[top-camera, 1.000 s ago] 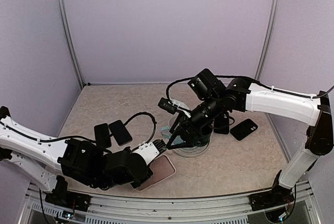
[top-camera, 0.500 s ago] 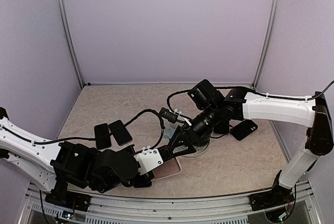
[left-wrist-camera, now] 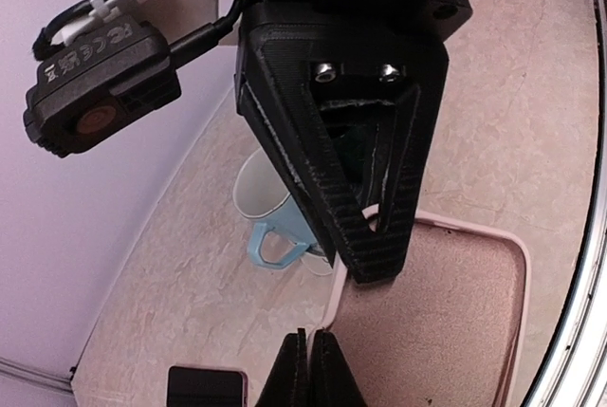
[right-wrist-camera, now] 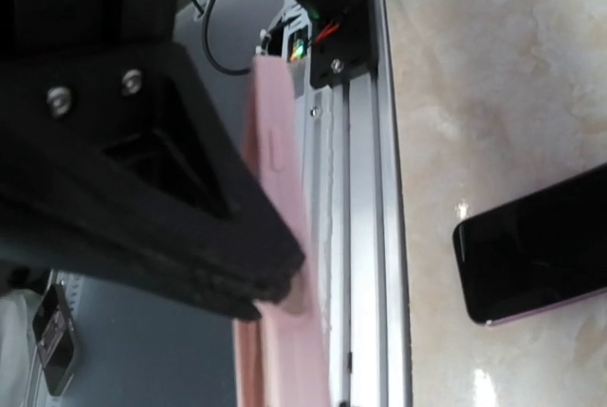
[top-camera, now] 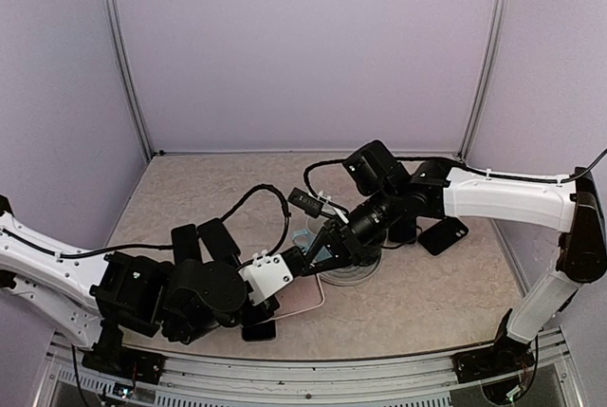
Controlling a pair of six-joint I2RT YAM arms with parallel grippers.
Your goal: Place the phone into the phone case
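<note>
The pink phone case [left-wrist-camera: 446, 312] is held up off the table, open side toward the left wrist camera. My left gripper [left-wrist-camera: 310, 361] is shut on its near rim. My right gripper [left-wrist-camera: 375, 253] is shut on the far rim near a corner, and in the right wrist view its tips [right-wrist-camera: 277, 286] pinch the pink edge [right-wrist-camera: 285, 369]. From above, both grippers [top-camera: 290, 267] [top-camera: 318, 257] meet over the case [top-camera: 299, 301]. A black phone [top-camera: 258, 331] lies flat near the front edge, also seen in the right wrist view [left-wrist-camera: 204, 386] [right-wrist-camera: 531, 255].
A light blue mug [top-camera: 305, 233] and a clear dish [top-camera: 346, 276] sit just behind the case. Two dark phones or cases [top-camera: 204, 241] lie at the left, two more [top-camera: 443, 233] at the right. The metal front rail [right-wrist-camera: 365, 236] runs close by.
The right gripper has gone from wide open to shut on the case's far rim. The left arm has brought the case closer to it.
</note>
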